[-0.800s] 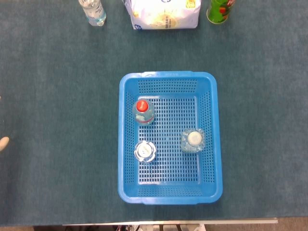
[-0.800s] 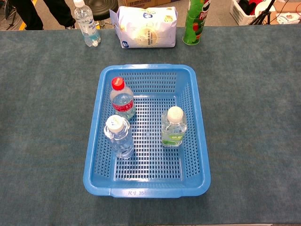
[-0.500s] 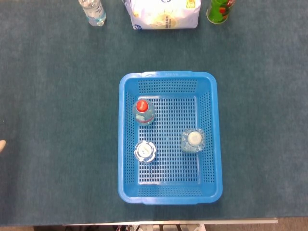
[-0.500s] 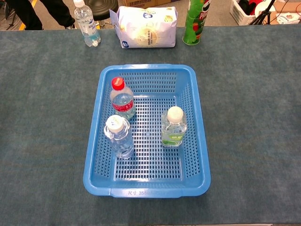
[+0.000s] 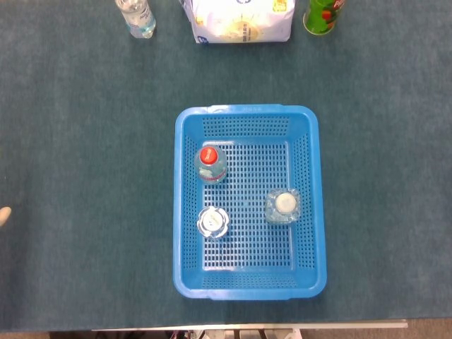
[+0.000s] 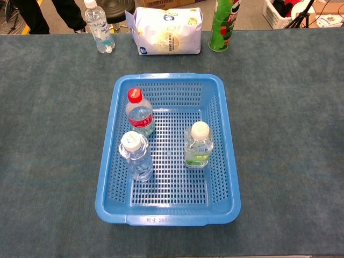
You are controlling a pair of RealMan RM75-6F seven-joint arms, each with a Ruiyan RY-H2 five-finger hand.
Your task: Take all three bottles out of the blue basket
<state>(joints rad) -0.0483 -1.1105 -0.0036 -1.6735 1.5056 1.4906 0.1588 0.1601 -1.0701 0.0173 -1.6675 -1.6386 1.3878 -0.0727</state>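
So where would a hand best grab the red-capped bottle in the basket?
Probably around the neck and shoulder just under the cap of the red-capped bottle, coming from above: it stands upright close to the left wall of the blue basket, which blocks a side reach.

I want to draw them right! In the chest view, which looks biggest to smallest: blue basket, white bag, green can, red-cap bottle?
1. blue basket
2. white bag
3. green can and red-cap bottle: alike; the can is cut off and farther away.

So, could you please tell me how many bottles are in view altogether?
4. In the blue basket: the red-capped bottle rear left, the clear bottle front left, the white-capped bottle right. A fourth bottle stands on the table's far left edge.
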